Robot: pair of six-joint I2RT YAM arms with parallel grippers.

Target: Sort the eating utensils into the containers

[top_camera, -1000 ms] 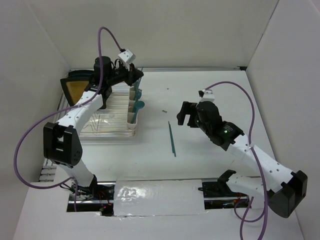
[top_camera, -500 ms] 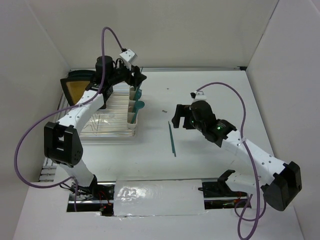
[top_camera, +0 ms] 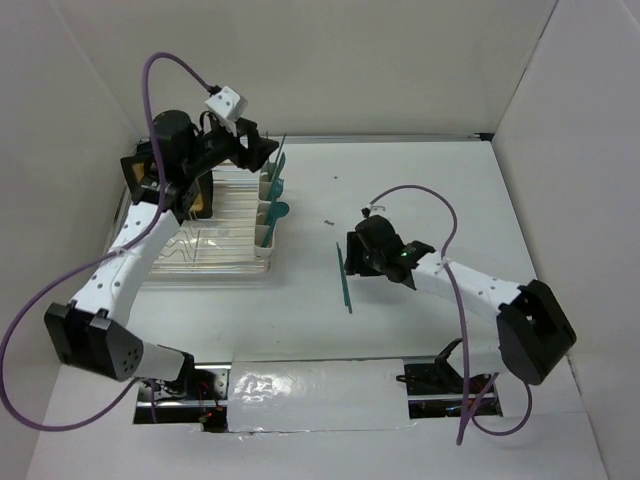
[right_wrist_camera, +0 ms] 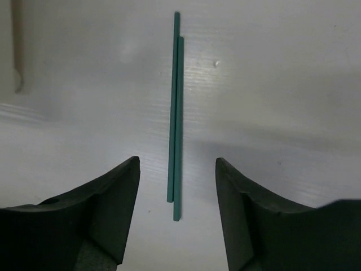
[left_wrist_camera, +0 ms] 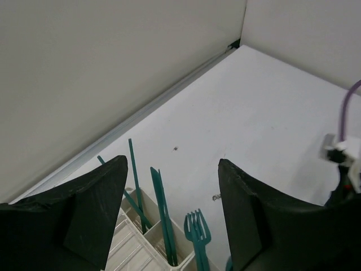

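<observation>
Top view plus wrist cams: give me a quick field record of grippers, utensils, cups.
left gripper: open, empty, above the containers
right gripper: open, coming down toward the loose utensil
loose utensil: flat on the table, looks like two slim teal strips side by side
in containers: fork, slim upright pieces, spoon
left to sort: the loose utensil only, as far as visible
</observation>
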